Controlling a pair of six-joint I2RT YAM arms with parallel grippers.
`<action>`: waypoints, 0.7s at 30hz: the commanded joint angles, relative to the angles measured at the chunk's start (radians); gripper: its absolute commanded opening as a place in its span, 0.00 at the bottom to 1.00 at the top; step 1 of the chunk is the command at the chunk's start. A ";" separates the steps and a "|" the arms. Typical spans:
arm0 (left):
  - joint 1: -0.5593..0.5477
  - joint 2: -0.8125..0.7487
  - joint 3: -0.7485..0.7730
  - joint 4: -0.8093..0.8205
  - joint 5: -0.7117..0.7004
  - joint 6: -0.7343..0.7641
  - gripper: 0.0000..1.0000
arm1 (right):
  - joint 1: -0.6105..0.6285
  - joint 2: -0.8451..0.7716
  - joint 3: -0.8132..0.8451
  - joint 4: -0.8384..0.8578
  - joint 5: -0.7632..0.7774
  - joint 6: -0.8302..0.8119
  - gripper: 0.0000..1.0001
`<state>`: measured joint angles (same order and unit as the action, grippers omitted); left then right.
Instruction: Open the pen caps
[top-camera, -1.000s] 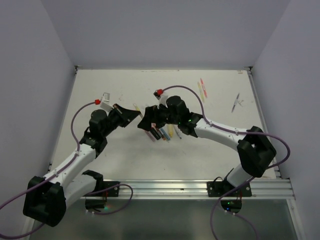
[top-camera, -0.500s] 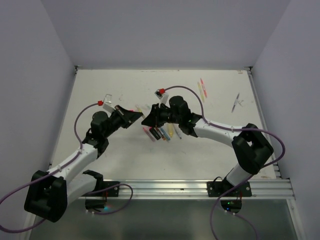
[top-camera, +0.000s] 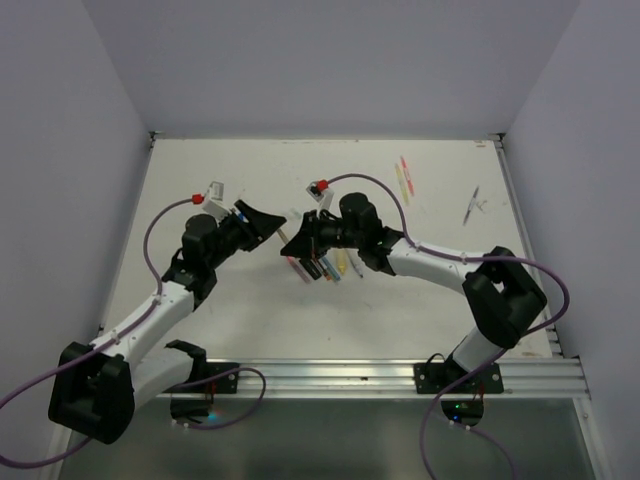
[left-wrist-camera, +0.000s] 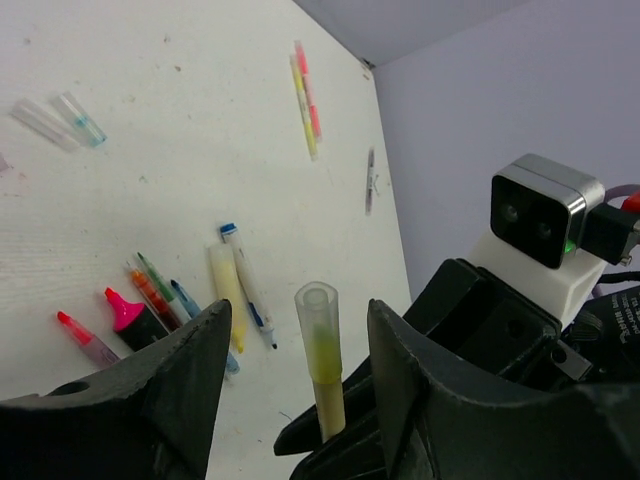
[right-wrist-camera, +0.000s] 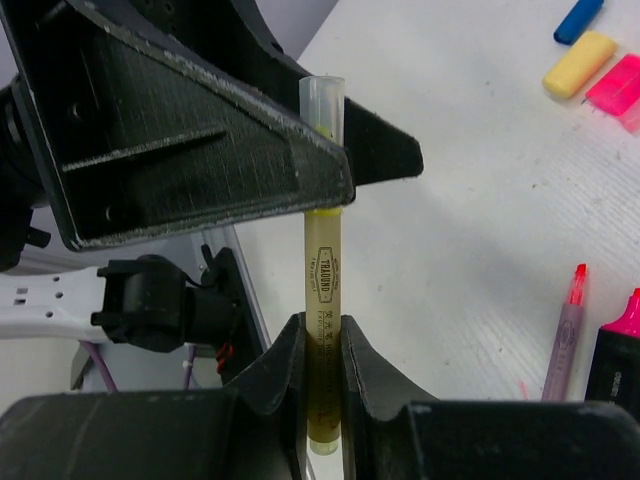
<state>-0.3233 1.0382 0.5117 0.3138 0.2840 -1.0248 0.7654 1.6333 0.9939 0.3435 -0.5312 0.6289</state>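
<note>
My right gripper (right-wrist-camera: 322, 330) is shut on the barrel of a slim yellow pen (right-wrist-camera: 324, 290), which points away from it. A pale clear pen cap (left-wrist-camera: 318, 325) sits on the pen's far end. My left gripper (left-wrist-camera: 300, 320) is open, with one jaw on each side of that cap and a gap on both sides. In the top view the two grippers meet tip to tip above the middle of the table, left gripper (top-camera: 268, 222) facing right gripper (top-camera: 293, 240). Loose blue (right-wrist-camera: 578, 18), yellow (right-wrist-camera: 580, 62) and pink (right-wrist-camera: 615, 85) caps lie on the table.
A cluster of pens and highlighters (top-camera: 325, 265) lies just below the grippers. A pink and a yellow pen (top-camera: 403, 178) lie at the back right, with a grey pen (top-camera: 472, 205) further right. Two clear caps (left-wrist-camera: 60, 118) lie apart on the white table (top-camera: 240, 310).
The left jaws have opened from around the pen's capped end. The right jaws have closed on the pen's barrel. The left gripper has barely moved.
</note>
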 joint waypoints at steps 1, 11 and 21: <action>-0.003 -0.009 0.050 -0.061 -0.051 0.061 0.59 | 0.000 -0.052 -0.021 0.049 -0.044 0.017 0.00; -0.003 0.000 0.059 -0.055 -0.040 0.062 0.38 | 0.002 -0.053 -0.014 0.032 -0.070 0.012 0.00; -0.005 0.085 0.215 -0.312 -0.136 0.158 0.00 | 0.015 -0.049 0.057 -0.187 0.084 -0.141 0.00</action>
<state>-0.3313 1.0889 0.6243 0.1802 0.2752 -1.0008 0.7670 1.6180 0.9871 0.2794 -0.5213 0.5785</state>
